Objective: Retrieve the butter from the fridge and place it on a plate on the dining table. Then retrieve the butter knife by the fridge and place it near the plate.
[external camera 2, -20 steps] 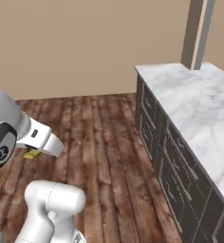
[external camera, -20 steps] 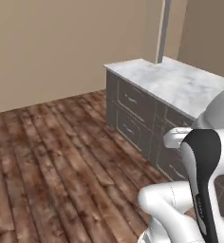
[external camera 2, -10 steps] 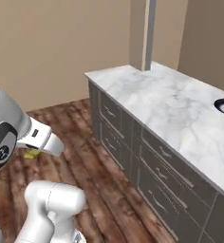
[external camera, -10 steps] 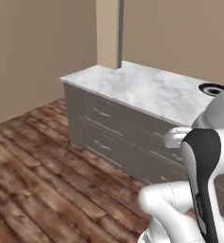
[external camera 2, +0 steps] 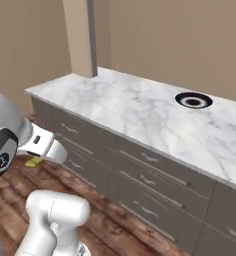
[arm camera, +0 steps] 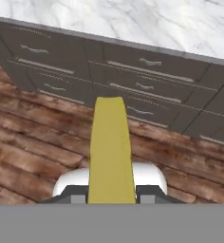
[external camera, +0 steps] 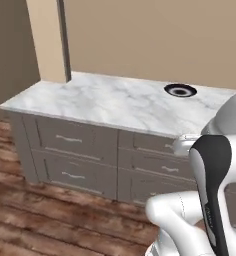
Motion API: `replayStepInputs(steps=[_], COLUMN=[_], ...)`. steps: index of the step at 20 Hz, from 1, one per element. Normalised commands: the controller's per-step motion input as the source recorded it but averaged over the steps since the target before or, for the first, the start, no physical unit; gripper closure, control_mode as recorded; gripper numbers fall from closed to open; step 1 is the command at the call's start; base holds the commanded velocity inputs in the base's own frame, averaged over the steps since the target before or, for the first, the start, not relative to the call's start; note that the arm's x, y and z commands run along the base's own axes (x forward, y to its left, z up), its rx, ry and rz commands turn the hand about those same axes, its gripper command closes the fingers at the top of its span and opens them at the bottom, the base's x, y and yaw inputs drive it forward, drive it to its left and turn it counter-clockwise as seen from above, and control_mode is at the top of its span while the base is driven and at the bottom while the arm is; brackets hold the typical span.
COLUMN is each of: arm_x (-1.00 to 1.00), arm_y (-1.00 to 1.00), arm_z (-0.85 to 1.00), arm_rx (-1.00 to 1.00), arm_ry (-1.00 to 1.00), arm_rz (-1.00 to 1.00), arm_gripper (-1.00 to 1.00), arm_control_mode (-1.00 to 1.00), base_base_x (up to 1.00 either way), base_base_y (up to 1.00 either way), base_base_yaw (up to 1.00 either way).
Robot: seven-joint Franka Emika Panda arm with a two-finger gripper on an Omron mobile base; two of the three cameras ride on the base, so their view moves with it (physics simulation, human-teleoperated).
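A slim yellow butter stick (arm camera: 110, 147) stands between my gripper's (arm camera: 111, 193) dark fingertips, which are shut on it. In the right base view the butter (external camera 2: 33, 162) pokes out below my white hand, low at the left, above the wooden floor and short of the dining table. The dining table's white marble top (external camera: 110, 102) (external camera 2: 135, 107) (arm camera: 133, 19) spans the scene ahead. A round dark plate (external camera: 180, 90) (external camera 2: 193, 100) with a pale ring sits on its far right part. The fridge and the butter knife are out of view.
Grey drawer fronts (external camera: 75, 150) (arm camera: 133, 71) with metal handles run under the marble top. A beige pillar (external camera: 47, 40) (external camera 2: 80, 37) rises at the table's left end. Wooden floor (arm camera: 38, 137) lies between me and the drawers.
The base has turned and driven, so the whole scene has shifted: the table now faces the cameras and the plate has come further into view. The butter stays in the gripper.
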Motion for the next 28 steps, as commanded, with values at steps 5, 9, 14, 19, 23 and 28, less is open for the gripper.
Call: replayStepInputs(steps=[5,9,14,19,23,28], arm_x=[0.0,0.0,0.0,0.0,0.0,0.0], arm_y=[0.0,0.0,0.0,0.0,0.0,0.0], arm_z=[0.0,0.0,0.0,0.0,0.0,0.0], arm_rx=[0.0,0.0,0.0,0.0,0.0,0.0], arm_ry=[0.0,0.0,0.0,0.0,0.0,0.0], arm_rz=[0.0,0.0,0.0,0.0,0.0,0.0], arm_gripper=[1.0,1.0,1.0,1.0,1.0,1.0], arm_control_mode=[1.0,1.0,1.0,1.0,1.0,1.0], base_base_x=[0.45,0.49,0.65,0.58,0.49,0.54], base_base_y=[0.18,0.33,0.63,0.66,0.41,0.32], base_base_yaw=[-0.73,-0.72,-0.63,-0.43,-0.14,-0.01])
